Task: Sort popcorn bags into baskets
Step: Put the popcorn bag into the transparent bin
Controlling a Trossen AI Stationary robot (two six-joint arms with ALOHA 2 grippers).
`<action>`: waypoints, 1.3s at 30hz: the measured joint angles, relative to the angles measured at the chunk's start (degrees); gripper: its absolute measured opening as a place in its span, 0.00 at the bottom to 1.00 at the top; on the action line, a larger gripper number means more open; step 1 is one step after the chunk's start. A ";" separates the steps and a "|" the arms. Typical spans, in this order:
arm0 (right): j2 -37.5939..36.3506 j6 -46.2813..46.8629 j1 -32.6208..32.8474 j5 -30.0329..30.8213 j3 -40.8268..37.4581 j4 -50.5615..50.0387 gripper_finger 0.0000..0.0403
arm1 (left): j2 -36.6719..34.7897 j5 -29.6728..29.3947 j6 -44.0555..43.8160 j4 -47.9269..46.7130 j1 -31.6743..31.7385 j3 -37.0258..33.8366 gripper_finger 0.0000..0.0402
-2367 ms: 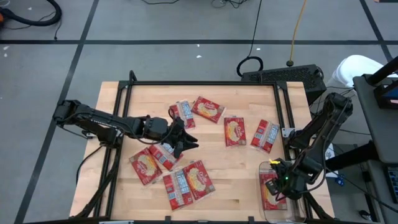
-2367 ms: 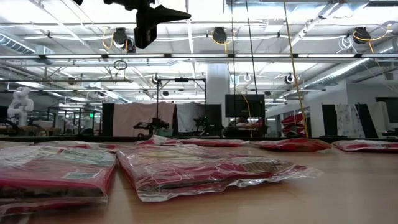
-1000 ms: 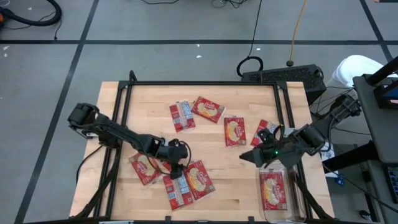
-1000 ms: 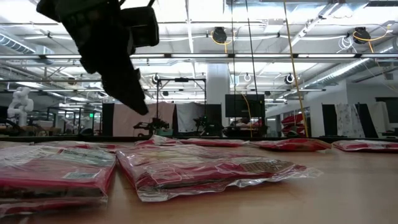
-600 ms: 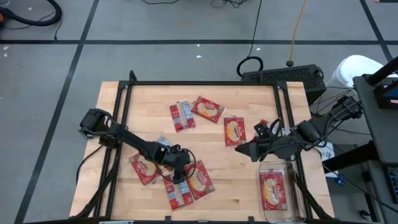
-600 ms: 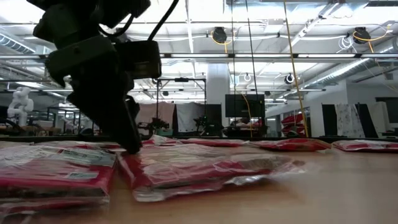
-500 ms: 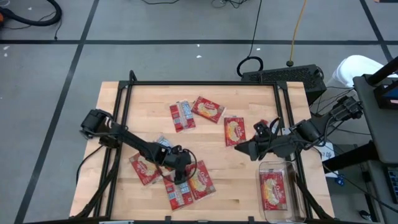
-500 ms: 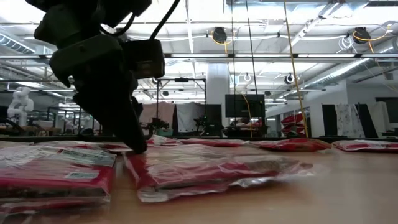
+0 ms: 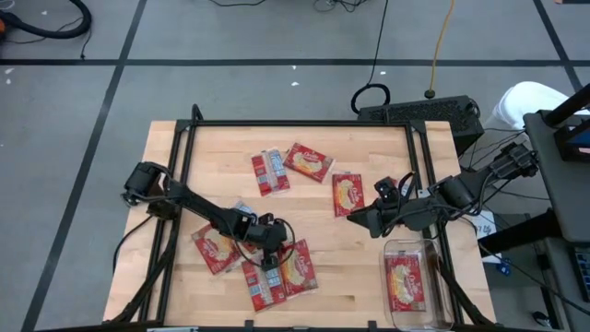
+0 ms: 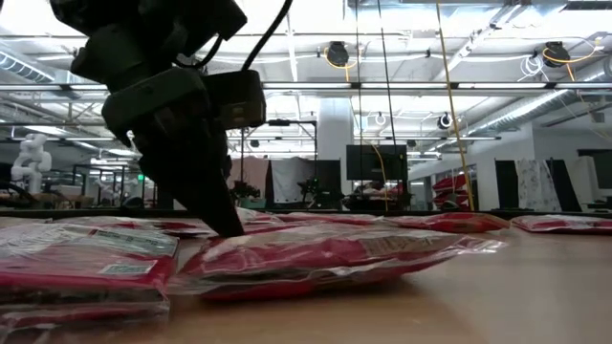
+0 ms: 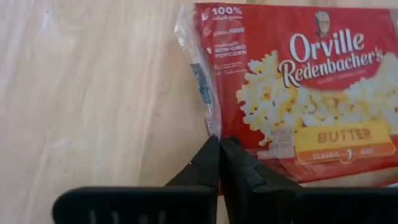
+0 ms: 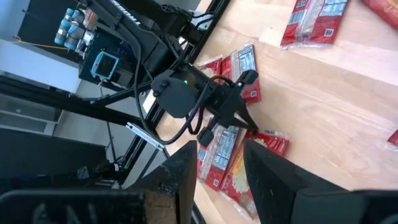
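Several red popcorn bags lie flat on the wooden table (image 9: 313,304). My left gripper (image 9: 272,256) is down at one of them near the front, a bag with its popcorn picture up (image 9: 297,267) (image 11: 311,93), and is shut on its edge. My right gripper (image 9: 353,219) hovers open and empty right of the middle, above bare wood. The basket, a clear bin (image 9: 406,244), stands at the near right with one bag (image 9: 406,281) flat inside. My left gripper also shows in the low view (image 10: 232,229) and in the right wrist view (image 12: 217,121). My left gripper pinches the bag's clear wrapper edge (image 11: 210,127) between its two fingertips (image 11: 214,149), along one short side. The fingers slant down onto it from the table's left. The bag (image 10: 325,258) still rests on the table, bulged, with its end away from the fingers tipped slightly up.
Other bags lie at the far middle (image 9: 270,171) (image 9: 307,161), right of centre (image 9: 348,194), and near my left gripper (image 9: 214,249) (image 9: 263,284). A black frame rail (image 9: 295,123) runs around the table. Bare wood lies between the front bags and the bin.
My left gripper has come down and a little toward the near edge onto the bag's edge and taken hold; the bag has bunched up, its end away from the fingers tipping upward. My right gripper has risen from over the bin and moved toward the table's middle.
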 joint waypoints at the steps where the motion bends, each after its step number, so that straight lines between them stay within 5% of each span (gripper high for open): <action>1: 0.00 -0.19 -0.13 0.39 0.00 0.01 0.30 | -0.68 0.28 0.46 -0.17 0.13 -0.08 0.02; 10: 0.38 -2.84 -1.08 0.63 -2.27 0.00 0.31 | -6.11 -1.52 2.86 -4.77 2.56 0.17 0.01; 23: 11.38 -14.85 -5.99 -14.69 -3.23 9.47 0.40 | -12.50 -5.59 6.71 -3.16 2.75 0.38 0.00; 32: 22.02 -29.91 -10.72 -24.32 -5.00 10.20 0.55 | -12.43 -5.64 10.05 -0.91 2.57 0.34 0.00; 39: 22.89 -34.07 -14.21 -29.14 -14.00 27.13 0.62 | -12.43 -5.68 12.73 3.52 1.76 0.36 0.00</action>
